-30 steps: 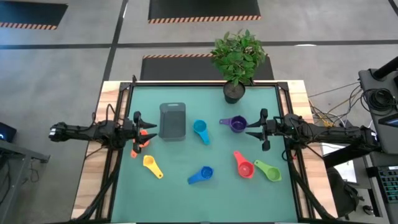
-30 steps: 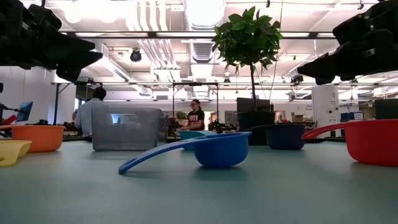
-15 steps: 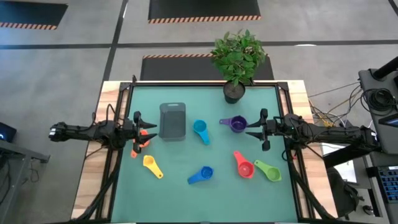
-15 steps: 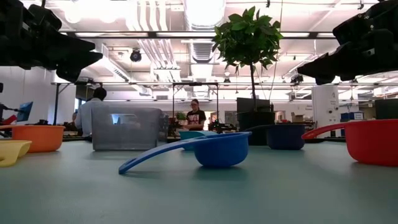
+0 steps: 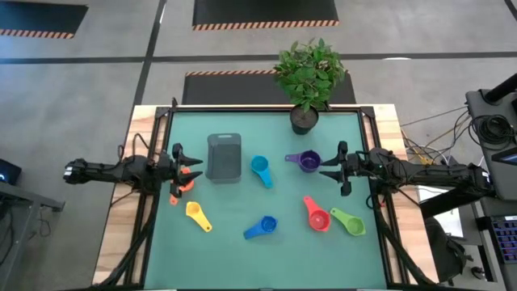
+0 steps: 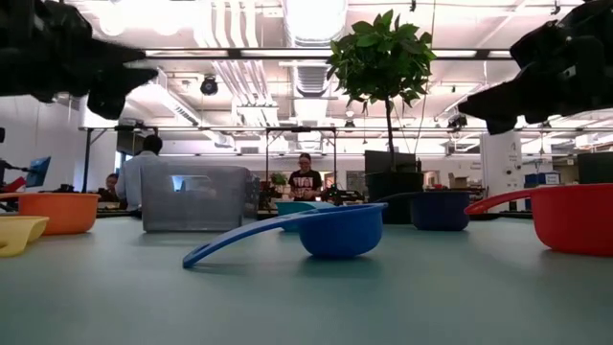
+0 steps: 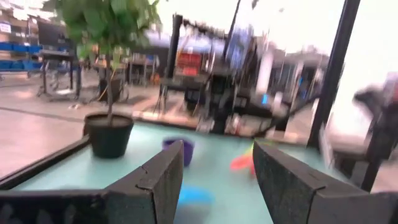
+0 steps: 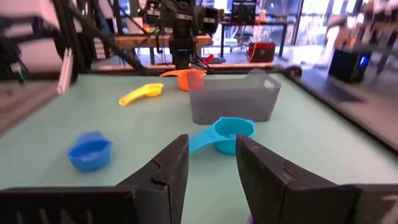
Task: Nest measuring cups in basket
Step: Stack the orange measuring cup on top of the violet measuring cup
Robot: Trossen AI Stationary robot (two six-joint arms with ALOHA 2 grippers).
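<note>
The dark grey basket (image 5: 224,157) stands left of the table's middle. Measuring cups lie loose around it: orange (image 5: 187,179), yellow (image 5: 198,215), cyan (image 5: 261,170), blue (image 5: 261,227), purple (image 5: 307,161), red (image 5: 317,216) and green (image 5: 348,221). Each rests on its bowl's base with the handle sticking out. My left gripper (image 5: 179,168) hangs open at the left edge, well above the orange cup (image 6: 57,211). My right gripper (image 5: 336,170) hangs open at the right edge, beside the purple cup and above it. Nothing is between either pair of fingers (image 7: 217,180) (image 8: 211,162).
A black plant pot (image 5: 304,120) with a leafy plant stands at the far edge, right of the middle. A raised black frame (image 5: 266,108) runs around the green mat. People show in the room beyond the table (image 6: 305,179).
My left gripper has tipped its fingers upward a little and rolled slightly, staying in place. My right gripper has rolled slightly about its own axis without shifting. The cups and the basket lie as before.
</note>
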